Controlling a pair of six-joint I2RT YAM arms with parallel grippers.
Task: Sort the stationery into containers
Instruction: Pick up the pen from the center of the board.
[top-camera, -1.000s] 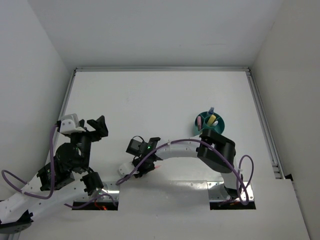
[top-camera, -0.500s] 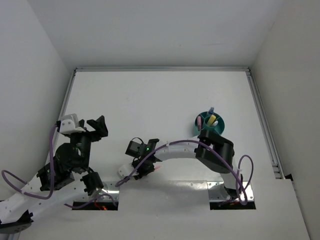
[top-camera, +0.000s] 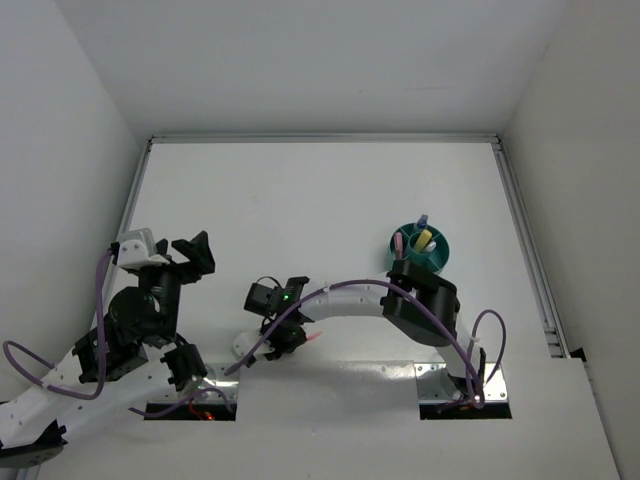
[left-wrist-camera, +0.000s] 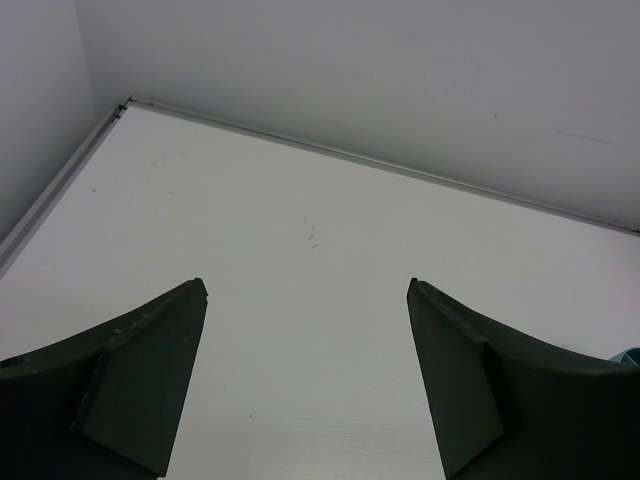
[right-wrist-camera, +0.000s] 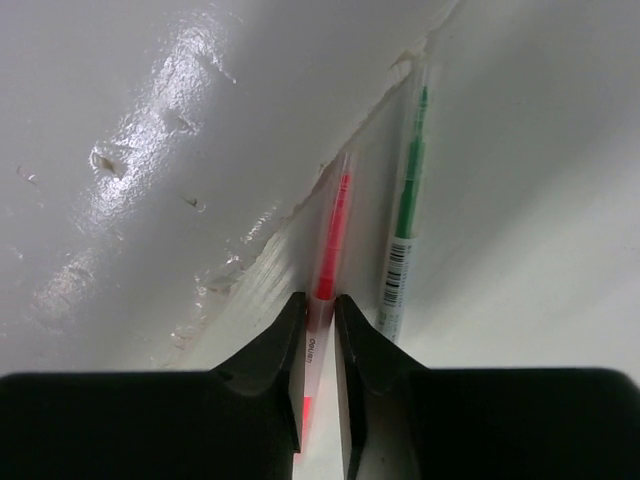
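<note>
White table (top-camera: 300, 200), walled left, far and right. Right arm (top-camera: 360, 298) stretched from its base across to the near left, wrist pointed down at the near edge. Left arm (top-camera: 140, 310) folded back at the near left, over bare table.

Teal cup (top-camera: 443, 257) at the right, well apart from the work, already holding a yellow marker (top-camera: 424, 239) and other pastel items among its dividers.

Left gripper (left-wrist-camera: 306, 285) spread wide, nothing between the fingers, nothing touched.

Right gripper (right-wrist-camera: 319, 300) down at the surface, jaws almost pressed together, pinching the pink pen (right-wrist-camera: 336, 225) near mid-barrel, with the rest of the barrel running away along a seam beside a glossy strip (right-wrist-camera: 130, 160).

Green pen (right-wrist-camera: 410, 190) just beside and roughly parallel, right of the pink one in the wrist view, apparently not touched by the fingers.

Handling, as a judgement: both pens thin, light and stiff, with smooth round barrels likely to roll or slip. An end grip liable to let the pen droop or swivel on lifting; a hold near mid-barrel steadier. Seam and close neighbour leave little room for the fingers, so a risk of nudging the green pen.
</note>
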